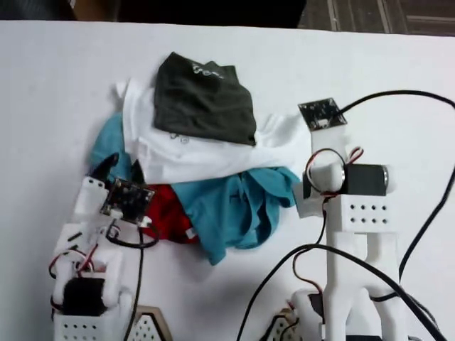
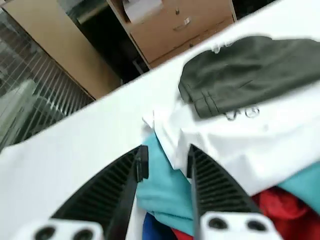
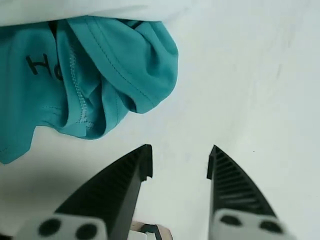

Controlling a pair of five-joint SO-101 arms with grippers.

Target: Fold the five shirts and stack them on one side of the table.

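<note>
On the white table [image 1: 50,85] lie a teal shirt [image 1: 227,206], a red shirt [image 1: 167,213] and a white shirt [image 1: 192,153] — overlapping.

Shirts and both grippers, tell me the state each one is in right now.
dark grey shirt, folded into a rough rectangle, topmost.
white shirt, unfolded, spread under the dark grey shirt.
teal shirt, crumpled, partly under the white shirt.
red shirt, bunched, mostly covered.
left gripper, fingers open, holding nothing.
right gripper, fingers open, over bare table.

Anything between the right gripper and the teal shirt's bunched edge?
Nothing visible. The right gripper, open, hangs over bare table, with the teal shirt just ahead; a white shirt overlaps its far part.
</note>
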